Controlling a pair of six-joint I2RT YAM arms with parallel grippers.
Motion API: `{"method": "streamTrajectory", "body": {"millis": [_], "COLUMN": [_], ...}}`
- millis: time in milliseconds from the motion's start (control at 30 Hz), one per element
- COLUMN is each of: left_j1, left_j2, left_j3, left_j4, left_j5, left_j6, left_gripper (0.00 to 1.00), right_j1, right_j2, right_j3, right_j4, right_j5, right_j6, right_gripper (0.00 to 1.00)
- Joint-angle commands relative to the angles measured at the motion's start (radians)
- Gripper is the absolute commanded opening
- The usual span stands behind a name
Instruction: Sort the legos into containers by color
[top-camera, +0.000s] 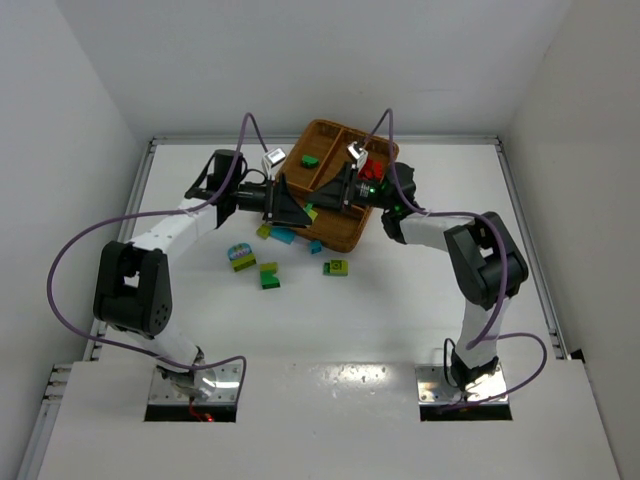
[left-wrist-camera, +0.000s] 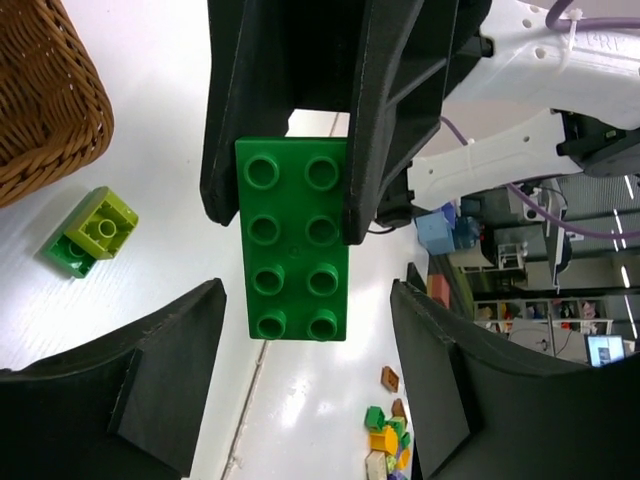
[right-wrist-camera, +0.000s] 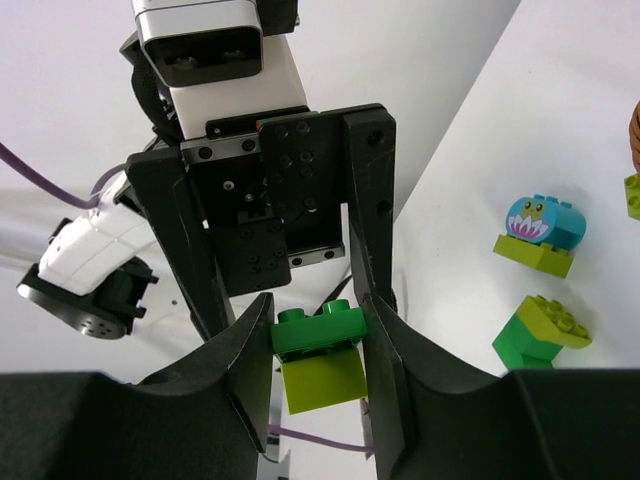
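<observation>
No wording can be read with certainty. White plastic arm housing (left-wrist-camera: 592, 45), left wrist view: faint lettering, too blurred to make out. Light blue rounded toy brick (right-wrist-camera: 540, 222) on a lime-yellow base brick (right-wrist-camera: 520, 252), right wrist view: printed pink flower picture, no words; green square toy brick (top-camera: 337, 267), top view: small pale print, too small to read.

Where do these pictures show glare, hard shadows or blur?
Top external: even light, soft shadows, glare on the near edge of the table. Left wrist: the green brick is sharp, the white table washed out. Right wrist: the fingers of the right tool are dark, without detail.
</observation>
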Motion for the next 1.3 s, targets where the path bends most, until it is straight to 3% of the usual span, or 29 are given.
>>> {"method": "streamTrajectory", "body": {"millis": [0, 300, 400, 567, 667, 1033, 1267], "left_j1": [-0.009, -0.036, -0.036, -0.036, -0.036, -0.027, -0.027], "left_j2": [0.003, 0.003, 0.003, 0.003, 0.014, 0.025, 0.057], "left_j3": [0.002, 0.002, -0.007, -0.025, -0.026, -0.026, -0.026], "left_j4": [0.028, 0.059, 0.068, 0.068, 0.068, 0.024, 0.014], "left_j5": [-0.007, -0.102, -0.125, -0.168, -0.168, -0.147, -0.119], "left_j6": [0.005, -0.049, -0.058, -0.067, -0.067, -0.017, 0.002], "left_gripper": [0.72, 0.51, 0.38, 0.16, 0.09, 0.07, 0.06], "right_j1": [0.004, 0.022, 0.031, 0.054, 0.055, -0.008, -0.018], "right_j2": [-0.045, -0.045, -0.059, -0.155, -0.195, -0.226, -0.178], "right_j3": [0.012, 0.021, 0.032, 0.032, 0.032, 0.012, 0.088], "right_j4": [0.036, 0.009, -0.054, -0.298, -0.399, -0.472, -0.481], "right_j5": [0.018, 0.038, 0.062, 0.225, 0.309, 0.338, 0.363], "right_j6": [-0.029, -0.049, -0.085, -0.19, -0.243, -0.279, -0.268], "right_gripper": [0.21, 0.21, 0.21, 0.21, 0.2, 0.2, 0.2]}}
